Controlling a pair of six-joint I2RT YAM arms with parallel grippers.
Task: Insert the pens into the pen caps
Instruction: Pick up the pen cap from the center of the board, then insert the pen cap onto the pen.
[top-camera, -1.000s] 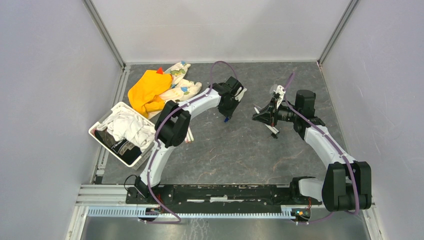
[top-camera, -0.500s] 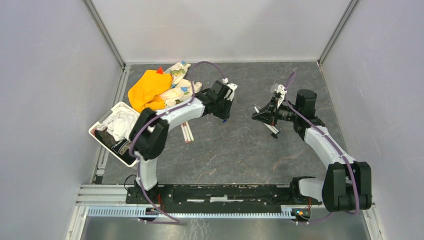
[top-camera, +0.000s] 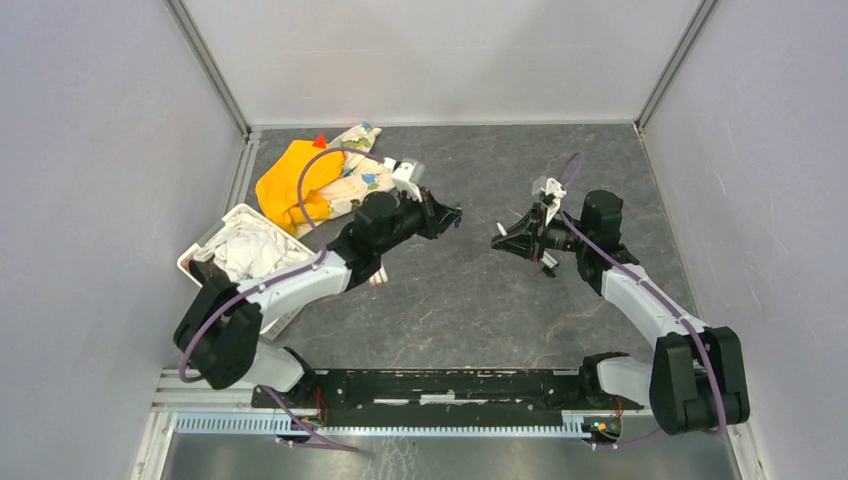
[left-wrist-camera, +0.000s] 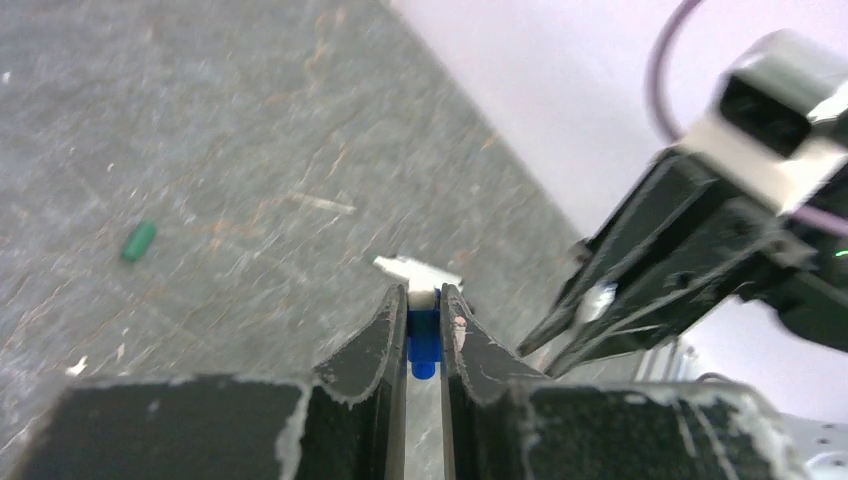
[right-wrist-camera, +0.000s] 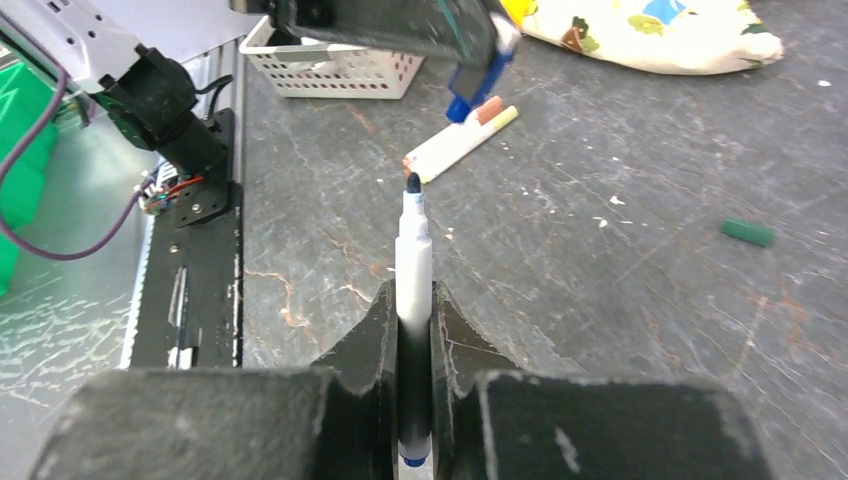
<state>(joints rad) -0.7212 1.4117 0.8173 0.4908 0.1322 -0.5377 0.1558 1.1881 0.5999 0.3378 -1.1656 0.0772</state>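
My left gripper (top-camera: 450, 215) (left-wrist-camera: 423, 295) is shut on a blue pen cap (left-wrist-camera: 423, 340) (right-wrist-camera: 465, 100), which it holds in the air pointing right. My right gripper (top-camera: 497, 241) (right-wrist-camera: 412, 295) is shut on a white pen (right-wrist-camera: 413, 260) whose dark tip (right-wrist-camera: 412, 183) points left at the cap across a short gap. Two more pens (right-wrist-camera: 460, 140) (top-camera: 378, 277) lie side by side on the table under the left arm. A dark green cap (left-wrist-camera: 139, 240) (right-wrist-camera: 748, 232) lies loose on the table.
A white basket (top-camera: 200, 255) (right-wrist-camera: 330, 72) of cloth stands at the left edge. An orange cloth (top-camera: 290, 175) and a patterned cloth (top-camera: 355, 180) (right-wrist-camera: 650, 25) lie behind the left arm. A small white and black piece (top-camera: 545, 262) lies under the right gripper.
The left arm has risen and swung, so its gripper with the blue cap now points right at the pen. The right gripper has shifted slightly left with the pen.
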